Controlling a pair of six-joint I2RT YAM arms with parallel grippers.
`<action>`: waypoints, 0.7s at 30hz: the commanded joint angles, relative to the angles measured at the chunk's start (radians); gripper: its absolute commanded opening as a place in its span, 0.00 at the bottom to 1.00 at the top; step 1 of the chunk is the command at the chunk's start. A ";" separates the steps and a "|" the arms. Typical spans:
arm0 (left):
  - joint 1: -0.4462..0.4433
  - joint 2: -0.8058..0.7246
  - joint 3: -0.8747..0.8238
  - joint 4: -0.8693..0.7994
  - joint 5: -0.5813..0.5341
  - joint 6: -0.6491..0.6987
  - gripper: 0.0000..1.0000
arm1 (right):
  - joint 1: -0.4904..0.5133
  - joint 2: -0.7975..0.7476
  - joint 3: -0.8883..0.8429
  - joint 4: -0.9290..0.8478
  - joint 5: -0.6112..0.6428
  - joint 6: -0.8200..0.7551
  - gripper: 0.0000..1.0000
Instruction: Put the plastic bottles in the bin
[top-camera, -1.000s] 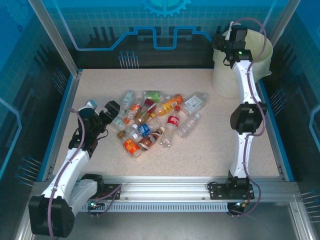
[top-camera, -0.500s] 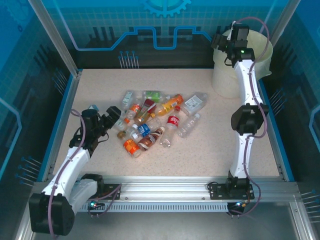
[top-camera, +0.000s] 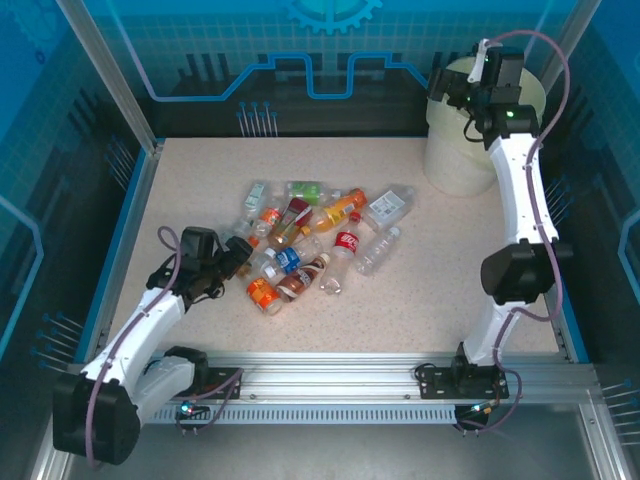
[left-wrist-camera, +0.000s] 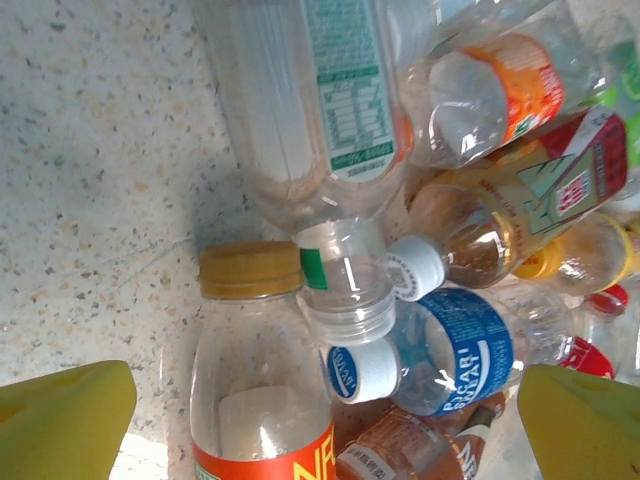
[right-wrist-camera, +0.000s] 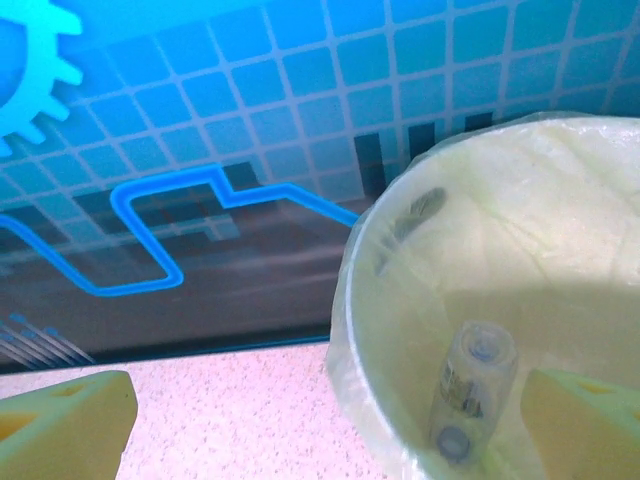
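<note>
Biggest thing on your speckled beige table (top-camera: 430, 300) is the round white bucket bin with the pale yellowish bag liner (top-camera: 450, 165), in the far right corner. Your right arm (top-camera: 520, 190) has swung outward since a second ago, so its elbow now sits closer to the table's right edge. The right gripper (right-wrist-camera: 325, 420) hangs at the bin's left rim. Its jaws have gone from partway apart to spread wide, and there's nothing between them. One clear plastic bottle (right-wrist-camera: 470, 385) lies inside the bin on the liner.

Your left arm (top-camera: 150, 315) has pulled down toward the near side. The left gripper (top-camera: 235, 262) has shifted from the upper-left side of the pile to its lower-left edge. Its jaws are wide apart too, gripping nothing.

The pile of small plastic bottles (top-camera: 310, 240) in the middle of the table looks the same as before. In the left wrist view, between the yellow fingers (left-wrist-camera: 60, 425), you've got an orange-labelled bottle with a gold cap (left-wrist-camera: 255, 390). A blue-labelled bottle with a white cap (left-wrist-camera: 440, 350) lies just right of it, and a clear bottle with a white-and-green label (left-wrist-camera: 320, 110) lies beyond both.
</note>
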 joint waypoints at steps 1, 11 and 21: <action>-0.030 0.062 0.002 -0.016 0.015 -0.004 0.96 | 0.034 -0.110 -0.111 0.035 -0.037 -0.032 1.00; -0.047 0.199 0.002 0.034 0.064 0.001 0.80 | 0.091 -0.459 -0.561 0.176 -0.191 -0.058 1.00; -0.050 0.255 -0.040 0.098 0.077 -0.010 0.69 | 0.158 -0.620 -0.808 0.260 -0.220 0.009 1.00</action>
